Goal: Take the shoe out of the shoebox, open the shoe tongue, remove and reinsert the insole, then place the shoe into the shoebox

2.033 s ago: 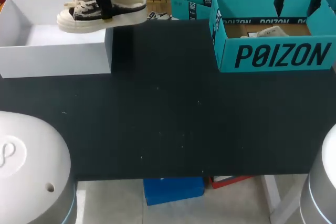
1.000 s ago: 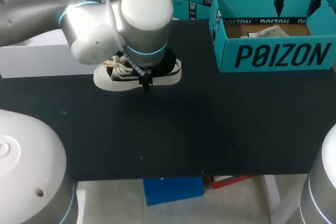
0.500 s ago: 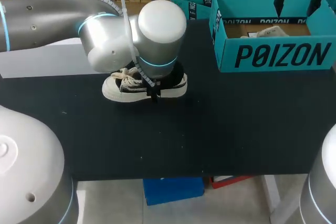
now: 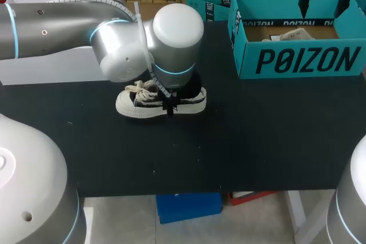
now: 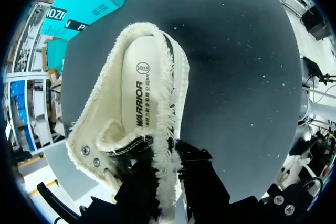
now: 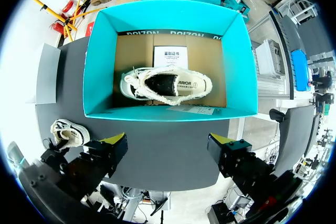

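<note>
Shoe (image 4: 160,102) out of its box, low over the middle of our black table (image 4: 257,141), with our left gripper (image 5: 167,177) clamped on the side wall of its collar. Our right gripper (image 6: 168,142) hangs with fingers wide apart above the teal shoebox (image 6: 165,51), which holds a second shoe (image 6: 167,85). We judge only the first step done: tongue, insole and the return to the box are left.

Black table (image 4: 240,141), white box (image 4: 46,70), teal shoebox (image 4: 303,61), shoe (image 4: 160,102)
</note>
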`<state>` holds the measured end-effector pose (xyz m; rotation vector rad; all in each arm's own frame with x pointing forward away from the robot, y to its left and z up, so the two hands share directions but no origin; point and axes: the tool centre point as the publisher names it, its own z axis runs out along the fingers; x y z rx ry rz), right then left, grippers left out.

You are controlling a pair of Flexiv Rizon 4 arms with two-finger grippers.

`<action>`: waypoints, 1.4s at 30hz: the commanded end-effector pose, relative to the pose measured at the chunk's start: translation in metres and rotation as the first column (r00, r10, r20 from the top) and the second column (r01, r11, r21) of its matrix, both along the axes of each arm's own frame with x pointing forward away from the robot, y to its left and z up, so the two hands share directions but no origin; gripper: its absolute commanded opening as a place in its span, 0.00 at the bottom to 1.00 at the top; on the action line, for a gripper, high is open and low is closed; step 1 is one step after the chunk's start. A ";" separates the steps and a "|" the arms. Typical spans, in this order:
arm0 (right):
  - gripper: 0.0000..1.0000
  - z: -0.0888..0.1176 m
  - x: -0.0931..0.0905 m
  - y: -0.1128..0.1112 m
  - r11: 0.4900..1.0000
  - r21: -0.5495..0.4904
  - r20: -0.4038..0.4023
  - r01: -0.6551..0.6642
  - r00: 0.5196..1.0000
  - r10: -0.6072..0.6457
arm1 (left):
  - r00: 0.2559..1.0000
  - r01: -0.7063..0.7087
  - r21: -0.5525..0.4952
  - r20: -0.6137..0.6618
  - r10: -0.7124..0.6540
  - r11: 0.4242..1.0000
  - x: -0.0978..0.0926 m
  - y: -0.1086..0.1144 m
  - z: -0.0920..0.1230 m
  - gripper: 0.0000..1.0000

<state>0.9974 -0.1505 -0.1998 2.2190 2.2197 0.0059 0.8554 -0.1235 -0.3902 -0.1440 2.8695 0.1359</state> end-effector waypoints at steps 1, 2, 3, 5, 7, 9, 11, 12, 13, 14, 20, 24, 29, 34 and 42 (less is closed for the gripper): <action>1.00 0.000 0.001 0.000 1.000 0.000 -0.001 0.000 1.000 0.000 | 1.000 0.008 0.002 -0.005 -0.008 1.000 0.002 0.000 -0.002 1.00; 1.00 0.000 0.001 0.000 1.000 0.000 -0.001 0.000 1.000 0.000 | 1.000 0.027 -0.002 -0.006 -0.027 1.000 0.003 0.000 0.000 1.00; 1.00 0.000 0.001 0.000 1.000 0.000 -0.001 0.000 1.000 0.000 | 0.999 0.038 -0.001 -0.001 -0.038 0.999 0.003 0.000 0.002 1.00; 1.00 0.000 0.001 0.000 1.000 0.000 -0.001 0.000 1.000 0.000 | 0.999 0.039 -0.003 -0.002 -0.039 0.999 0.005 -0.001 0.007 1.00; 1.00 0.000 0.001 0.000 1.000 0.000 -0.001 0.000 1.000 0.000 | 0.999 0.043 -0.005 0.002 -0.043 0.999 0.008 -0.001 0.016 1.00; 1.00 0.000 0.001 0.000 1.000 0.000 -0.001 0.000 1.000 0.000 | 0.999 0.035 -0.017 -0.009 -0.036 0.999 0.010 -0.001 0.025 1.00; 1.00 0.000 0.001 0.000 1.000 0.000 -0.001 0.000 1.000 0.000 | 0.999 0.035 -0.023 -0.014 -0.036 0.999 0.011 0.000 0.034 1.00; 1.00 0.000 0.001 0.000 1.000 0.000 -0.001 0.000 1.000 0.000 | 0.999 0.038 -0.030 -0.012 -0.038 0.999 0.011 0.001 0.040 1.00; 1.00 0.000 0.001 0.000 1.000 0.000 -0.001 0.000 1.000 0.000 | 0.999 0.037 -0.037 -0.014 -0.038 0.999 0.011 0.002 0.044 1.00; 1.00 0.000 0.001 0.000 1.000 0.000 -0.001 0.000 1.000 0.000 | 0.999 0.035 -0.046 -0.019 -0.036 0.998 0.012 0.003 0.048 1.00; 1.00 0.000 0.001 0.000 1.000 0.000 -0.001 0.000 1.000 0.000 | 0.997 0.022 -0.111 -0.073 -0.030 0.994 0.011 0.010 0.070 1.00; 1.00 0.000 0.001 0.000 1.000 0.000 -0.001 0.000 1.000 0.000 | 0.994 -0.005 -0.159 -0.110 -0.013 0.987 0.009 0.019 0.082 1.00; 1.00 0.000 0.001 0.000 1.000 0.000 -0.001 0.000 1.000 0.000 | 0.993 -0.010 -0.227 -0.120 -0.018 0.974 0.007 0.037 0.094 1.00; 1.00 0.000 0.001 0.000 1.000 0.000 -0.001 0.000 1.000 0.000 | 0.988 -0.019 -0.303 -0.152 -0.028 0.953 0.009 0.058 0.105 1.00; 1.00 0.000 0.001 0.000 1.000 0.000 -0.001 0.000 1.000 0.000 | 0.982 -0.018 -0.368 -0.183 -0.053 0.930 0.019 0.093 0.115 1.00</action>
